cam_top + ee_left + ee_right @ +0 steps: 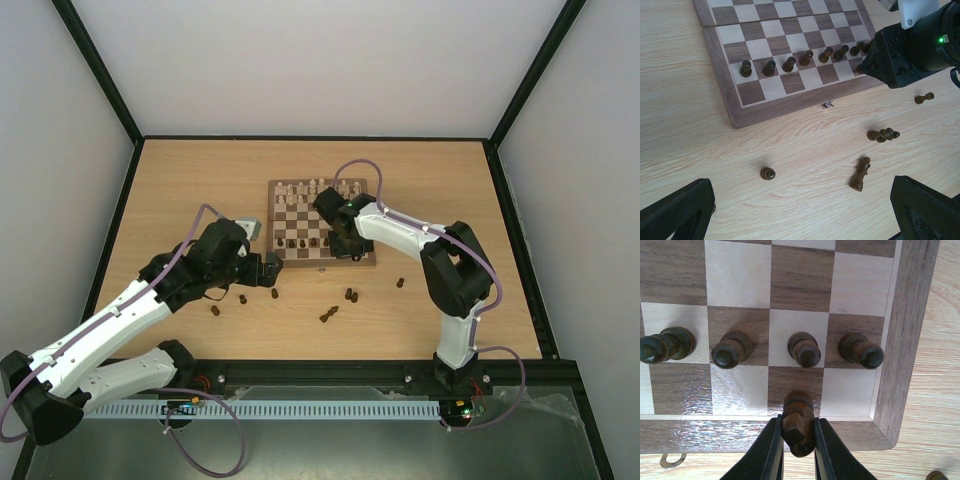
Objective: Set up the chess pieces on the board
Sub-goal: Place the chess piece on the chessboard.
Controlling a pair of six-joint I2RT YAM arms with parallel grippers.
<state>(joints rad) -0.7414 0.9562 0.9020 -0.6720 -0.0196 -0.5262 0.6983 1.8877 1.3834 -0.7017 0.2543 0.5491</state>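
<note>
The board (372, 262) lies mid-table, with cream pieces (315, 188) on its far rows and a row of dark pawns (305, 242) near its front. My right gripper (798, 440) is shut on a dark brown piece (797, 426). It holds the piece upright on or just above a dark near-row square (796, 382), second from the board's right corner and in front of a dark pawn (804, 349). My left gripper (800, 220) is wide open and empty above the bare table left of the board's front. A standing dark pawn (767, 173) and a fallen dark piece (860, 173) lie between its fingers.
More dark pieces lie loose on the table in front of the board (350, 295), (400, 283), (214, 311). A fallen one shows in the left wrist view (883, 134), (924, 98). The right arm's wrist (905, 50) hangs over the board's near right corner. A small metal clasp (827, 104) sits on the board's front edge.
</note>
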